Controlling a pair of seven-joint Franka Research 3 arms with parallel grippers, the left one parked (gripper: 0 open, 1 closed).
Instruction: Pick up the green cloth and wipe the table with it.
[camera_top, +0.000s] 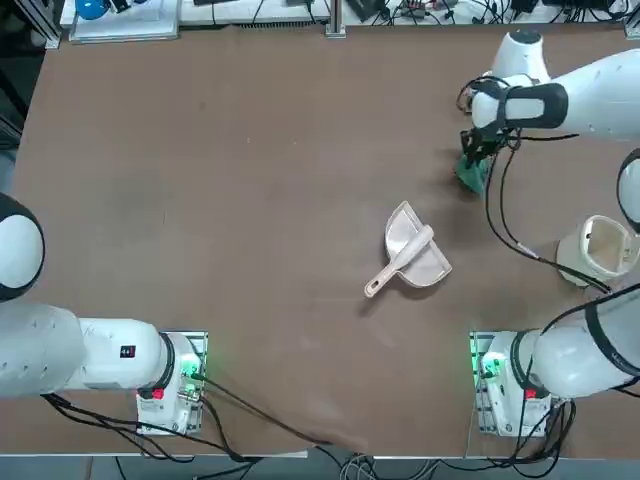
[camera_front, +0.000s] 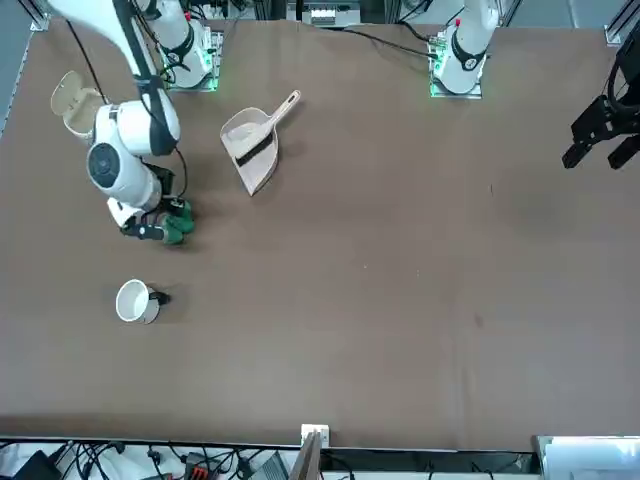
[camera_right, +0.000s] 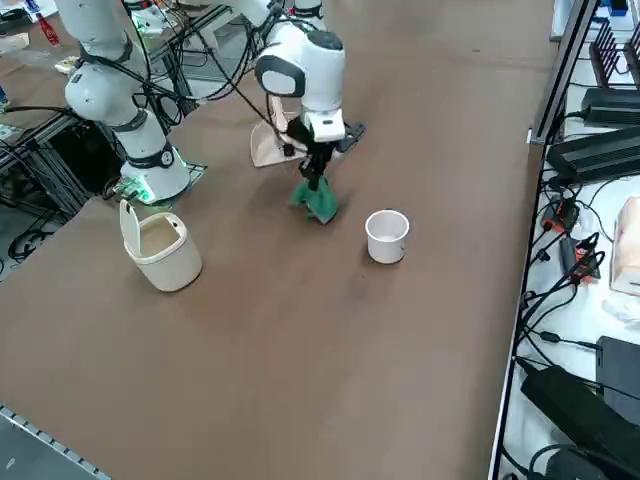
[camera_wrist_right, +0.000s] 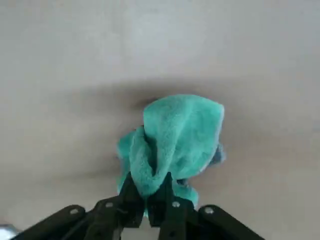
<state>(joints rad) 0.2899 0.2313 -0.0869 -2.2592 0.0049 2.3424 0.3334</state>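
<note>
Four loose things share the table (camera_top: 250, 200), and going left to right in the overhead view the first is a beige dustpan (camera_top: 415, 252) with its small brush lying across it, near the middle of the brown top, well apart from the work and probably just set out as clutter. Next comes the green cloth (camera_top: 472, 173), bunched into a hanging wad: the right gripper (camera_top: 477, 150) points downward with its fingers pinched tight together on the cloth's top fold, so the rest droops beneath. That hold suits wiping, since the loose fabric, not the fingers, would meet the surface. From the side view the wad's lowest edge looks to be touching or just grazing the tabletop, though I cannot be sure of contact. Furthest right stands a cream lidded bin (camera_top: 598, 250), lid tipped open, near the working arm's base. A white cup (camera_right: 387, 236) stands just beyond the cloth, close enough that a wide stroke might knock it.

No brand, label or legible writing shows on any of these things.
</note>
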